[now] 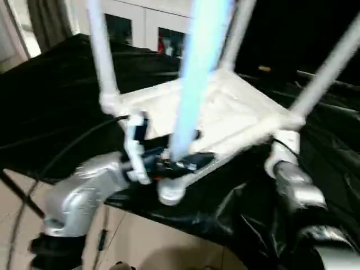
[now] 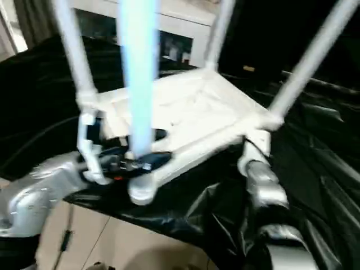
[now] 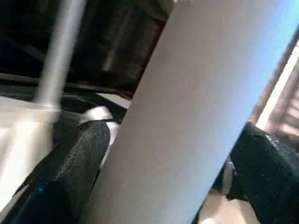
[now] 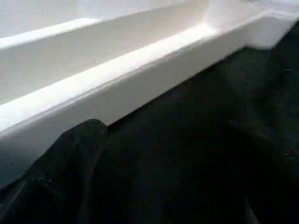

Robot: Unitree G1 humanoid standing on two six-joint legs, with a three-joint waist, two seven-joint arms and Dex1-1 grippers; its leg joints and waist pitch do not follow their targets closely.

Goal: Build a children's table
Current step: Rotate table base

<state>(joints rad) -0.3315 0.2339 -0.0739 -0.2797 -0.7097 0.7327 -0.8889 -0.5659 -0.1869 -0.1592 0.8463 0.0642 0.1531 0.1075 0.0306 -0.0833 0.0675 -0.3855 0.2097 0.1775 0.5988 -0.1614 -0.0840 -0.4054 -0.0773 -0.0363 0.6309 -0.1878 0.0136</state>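
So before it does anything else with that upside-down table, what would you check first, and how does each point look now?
1. All four legs stand in the tabletop: ok.
2. Left hand sits around the near leg, fingers either side: ok.
3. Firm grip on that leg: cannot tell.
4. Right hand is at the tabletop's right edge, holding nothing: ok.
5. Near leg is fully seated in its socket: cannot tell.
6. Tabletop rests on the black sheet, near corner at the edge: not ok.

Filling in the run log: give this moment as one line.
tabletop: upside down, four legs up | left gripper: around nearest leg | right gripper: open, by tabletop edge
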